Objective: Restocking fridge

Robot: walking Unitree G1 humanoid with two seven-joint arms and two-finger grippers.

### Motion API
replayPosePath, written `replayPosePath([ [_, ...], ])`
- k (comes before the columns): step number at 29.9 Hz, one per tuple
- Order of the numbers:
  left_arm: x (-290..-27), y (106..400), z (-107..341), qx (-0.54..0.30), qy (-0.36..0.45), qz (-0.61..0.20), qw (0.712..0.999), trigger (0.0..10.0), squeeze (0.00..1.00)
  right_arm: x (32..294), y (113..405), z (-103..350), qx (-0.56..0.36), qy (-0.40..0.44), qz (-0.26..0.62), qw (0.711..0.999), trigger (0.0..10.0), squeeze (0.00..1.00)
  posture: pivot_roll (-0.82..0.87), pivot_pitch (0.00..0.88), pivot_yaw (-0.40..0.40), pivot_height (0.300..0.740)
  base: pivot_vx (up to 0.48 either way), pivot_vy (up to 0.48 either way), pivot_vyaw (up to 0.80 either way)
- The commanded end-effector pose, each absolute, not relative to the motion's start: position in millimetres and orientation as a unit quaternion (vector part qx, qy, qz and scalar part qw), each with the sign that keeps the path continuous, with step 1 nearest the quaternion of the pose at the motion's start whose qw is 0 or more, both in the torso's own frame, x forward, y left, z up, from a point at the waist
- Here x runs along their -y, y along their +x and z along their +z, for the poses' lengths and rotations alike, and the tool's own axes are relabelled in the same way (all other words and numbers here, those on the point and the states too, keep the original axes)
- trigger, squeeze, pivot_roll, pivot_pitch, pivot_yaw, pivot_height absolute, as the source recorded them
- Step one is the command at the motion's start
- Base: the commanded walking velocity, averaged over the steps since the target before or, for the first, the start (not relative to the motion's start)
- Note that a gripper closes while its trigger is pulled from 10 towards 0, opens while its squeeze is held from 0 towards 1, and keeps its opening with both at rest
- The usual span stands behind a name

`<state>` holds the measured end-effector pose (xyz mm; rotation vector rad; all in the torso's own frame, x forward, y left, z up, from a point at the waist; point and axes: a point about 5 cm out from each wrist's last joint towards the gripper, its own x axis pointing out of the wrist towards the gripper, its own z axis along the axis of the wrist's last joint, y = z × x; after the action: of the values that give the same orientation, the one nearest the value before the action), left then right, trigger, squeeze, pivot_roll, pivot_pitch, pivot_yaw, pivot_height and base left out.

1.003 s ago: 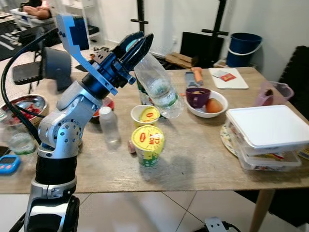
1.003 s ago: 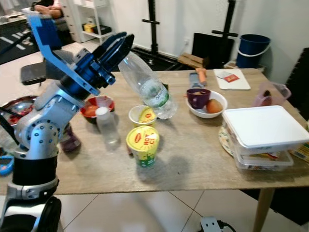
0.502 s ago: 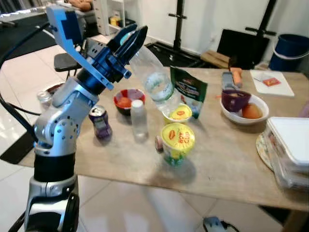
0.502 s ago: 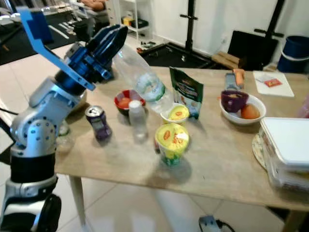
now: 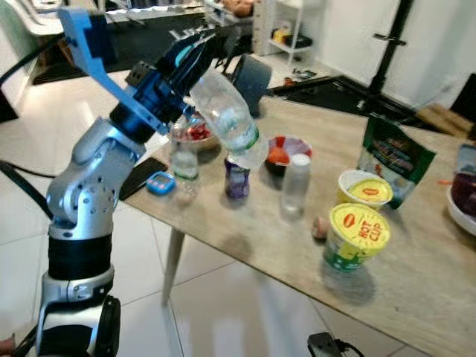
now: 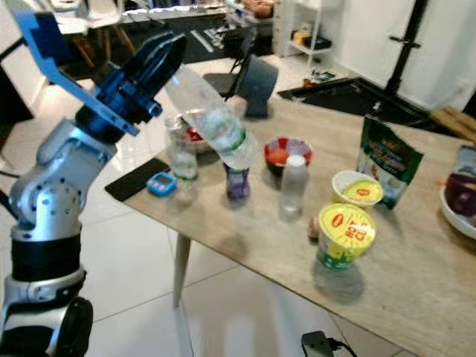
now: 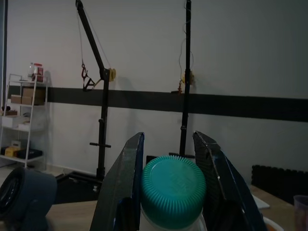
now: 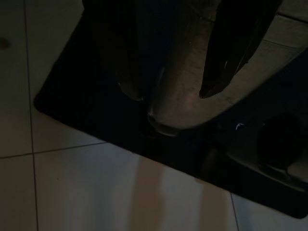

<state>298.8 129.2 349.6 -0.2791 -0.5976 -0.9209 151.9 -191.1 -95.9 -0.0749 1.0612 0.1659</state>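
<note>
Clear plastic bottle [image 5: 227, 119], green-capped, is clamped by its cap end in the left pincer [image 5: 195, 56] and held tilted in the air above the surface's [image 5: 387, 275] left end, base down over a purple can [image 5: 236, 178]. Fingers [image 7: 127, 192] press both sides of the cap [image 7: 173, 191]. Right pincer [image 8: 173, 91] hangs over the floor, fingers apart. Compared with half a second ago, the camera has swung left: cups [image 5: 355, 234], pouch [image 5: 392, 158] and small bottle [image 5: 296, 184] now lie further right; the grip is unchanged.
</note>
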Motion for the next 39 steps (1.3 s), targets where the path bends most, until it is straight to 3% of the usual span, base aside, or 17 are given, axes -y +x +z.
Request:
replayPosePath([
  [1, -127.9, 297.3, 354.0, 0.291, -0.12, -0.439, 0.842, 10.0, 0.0, 193.2, 143.0, -99.4, -0.522, -0.043, 0.076, 0.848, 10.0, 0.0, 0.02, 0.053, 0.033, 0.74, 0.0, 0.0, 0.0],
  [6, -134.5, 302.7, 354.2, 0.293, -0.118, -0.419, 0.852, 10.0, 0.0, 193.1, 143.2, -99.3, -0.522, -0.042, 0.075, 0.849, 10.0, 0.0, 0.02, 0.051, 0.032, 0.74, 0.0, 0.0, 0.0],
  [12, -169.9, 330.0, 355.8, 0.292, -0.117, -0.314, 0.896, 10.0, 0.0, 193.6, 144.4, -98.9, -0.521, -0.044, 0.072, 0.849, 10.0, 0.0, 0.01, 0.048, 0.035, 0.74, 0.0, 0.0, 0.0],
  [17, -180.7, 339.6, 347.8, 0.276, -0.141, -0.29, 0.905, 10.0, 0.0, 193.6, 142.8, -99.6, -0.524, -0.046, 0.072, 0.848, 10.0, 0.0, 0.01, 0.05, 0.038, 0.74, 0.0, 0.0, 0.0],
  [24, -166.3, 347.7, 331.2, 0.239, -0.184, -0.29, 0.908, 10.0, 0.0, 194.6, 138.7, -101.0, -0.531, -0.05, 0.07, 0.843, 10.0, 0.0, 0.01, 0.058, 0.038, 0.74, 0.0, 0.0, 0.0],
  [32, -128.8, 351.2, 318.0, 0.187, -0.247, -0.31, 0.899, 10.0, 0.0, 194.3, 139.9, -100.8, -0.532, -0.057, 0.073, 0.842, 10.0, 0.0, 0.01, 0.057, 0.033, 0.74, 0.0, 0.0, 0.0],
  [39, -117.5, 346.7, 320.9, 0.18, -0.244, -0.328, 0.895, 10.0, 0.0, 194.2, 140.7, -100.5, -0.532, -0.059, 0.074, 0.842, 10.0, 0.0, 0.01, 0.056, 0.032, 0.74, 0.0, 0.0, 0.0],
])
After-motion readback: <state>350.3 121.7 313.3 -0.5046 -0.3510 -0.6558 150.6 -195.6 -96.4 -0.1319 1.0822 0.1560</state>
